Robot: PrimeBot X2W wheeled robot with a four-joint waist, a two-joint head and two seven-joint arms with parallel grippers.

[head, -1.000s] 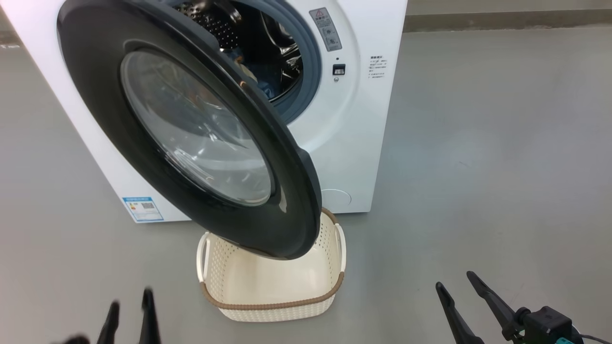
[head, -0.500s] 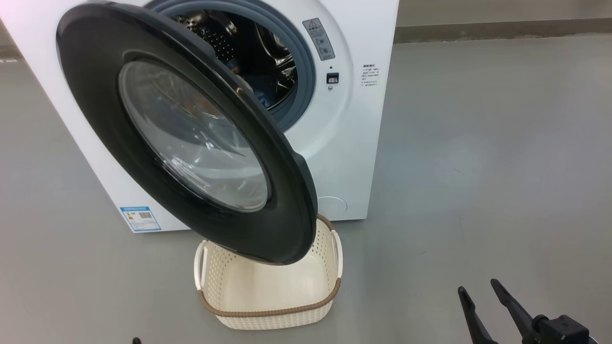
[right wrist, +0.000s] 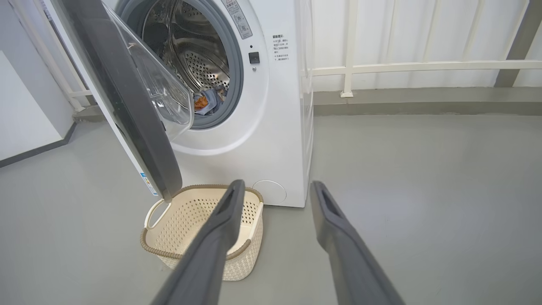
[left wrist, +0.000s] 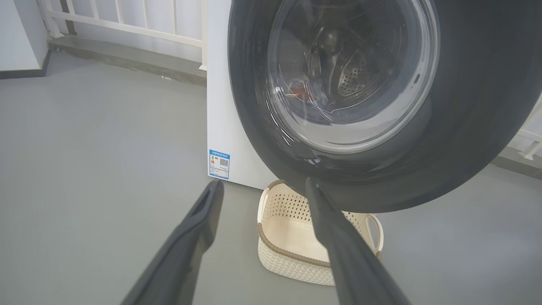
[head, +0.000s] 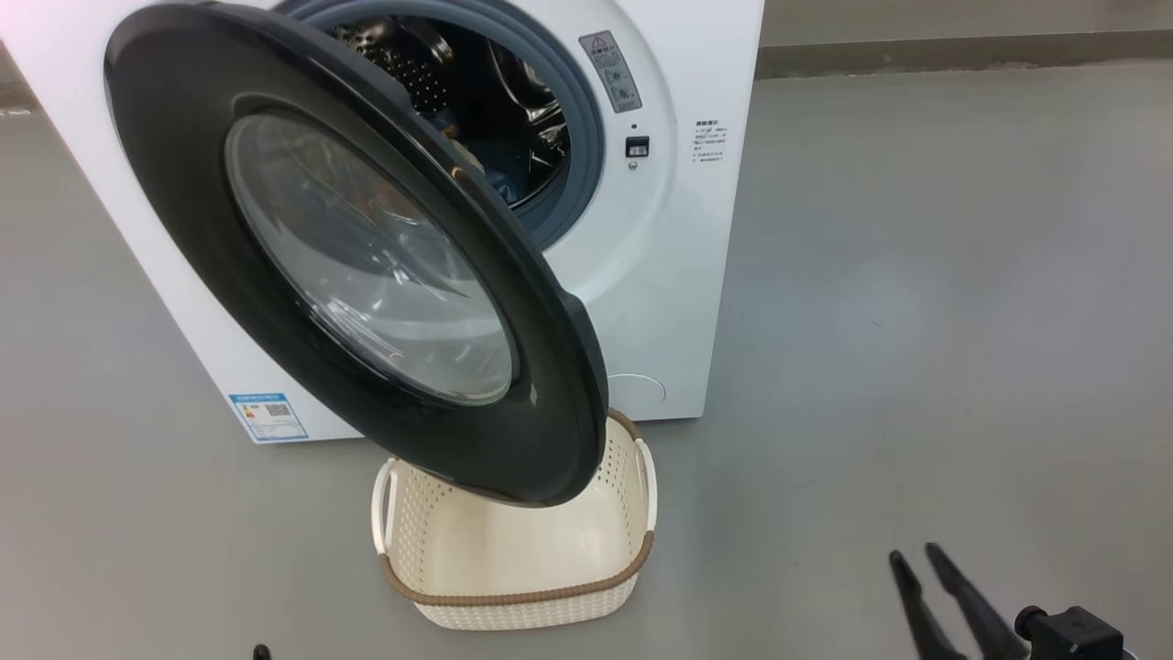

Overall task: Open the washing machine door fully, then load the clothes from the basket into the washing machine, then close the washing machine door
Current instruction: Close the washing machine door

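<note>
We hold our left claw and right claw spread apart, gripping nothing. The clothes lie inside the washing machine; the washing machine door stands swung out over the basket on the floor.

Your head camera looks forward and down at the washing machine, with its open door close to the lens. Your left wrist camera sits low, facing the door's outer side at close range. Your right wrist camera looks from further right, past the door's edge, into the drum. All three views share the basket on the floor.
</note>
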